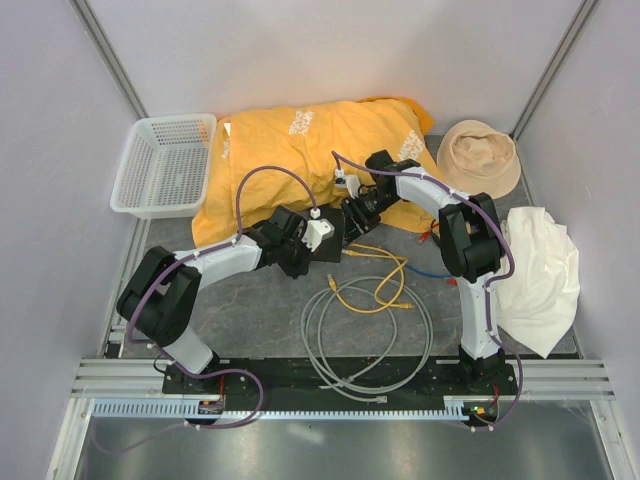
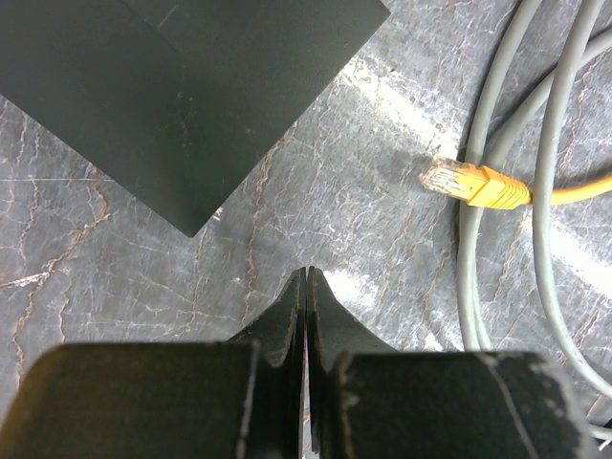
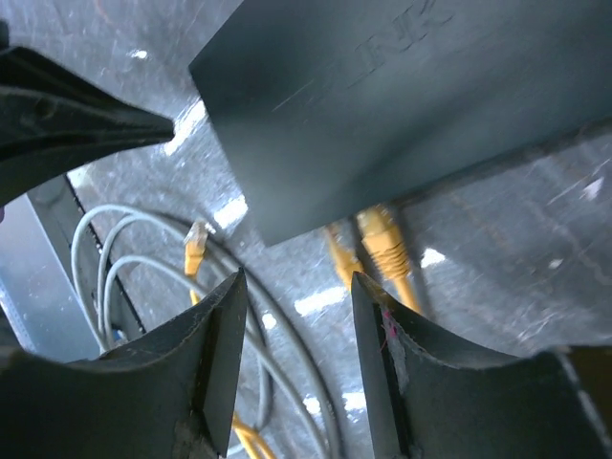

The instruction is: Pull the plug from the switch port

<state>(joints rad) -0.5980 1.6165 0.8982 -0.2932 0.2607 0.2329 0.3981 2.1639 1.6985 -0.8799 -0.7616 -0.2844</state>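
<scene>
The black switch (image 3: 402, 105) lies on the grey marble table; its corner shows in the left wrist view (image 2: 191, 86), and in the top view (image 1: 337, 232) it is mostly hidden by the two grippers. Two yellow plugs (image 3: 382, 244) sit in its ports on the side facing the right gripper. My right gripper (image 3: 298, 287) is open, just short of those plugs, with nothing between its fingers. My left gripper (image 2: 308, 277) is shut and empty, its tip over bare table beside the switch corner. A loose yellow plug (image 2: 473, 184) lies on the table to its right.
A grey cable coil (image 1: 365, 340) and yellow cables (image 1: 375, 285) lie in front of the switch. An orange cloth (image 1: 310, 150) lies behind it, a white basket (image 1: 165, 165) at the back left, a beige hat (image 1: 480, 155) at the back right, a white cloth (image 1: 540, 270) at the right.
</scene>
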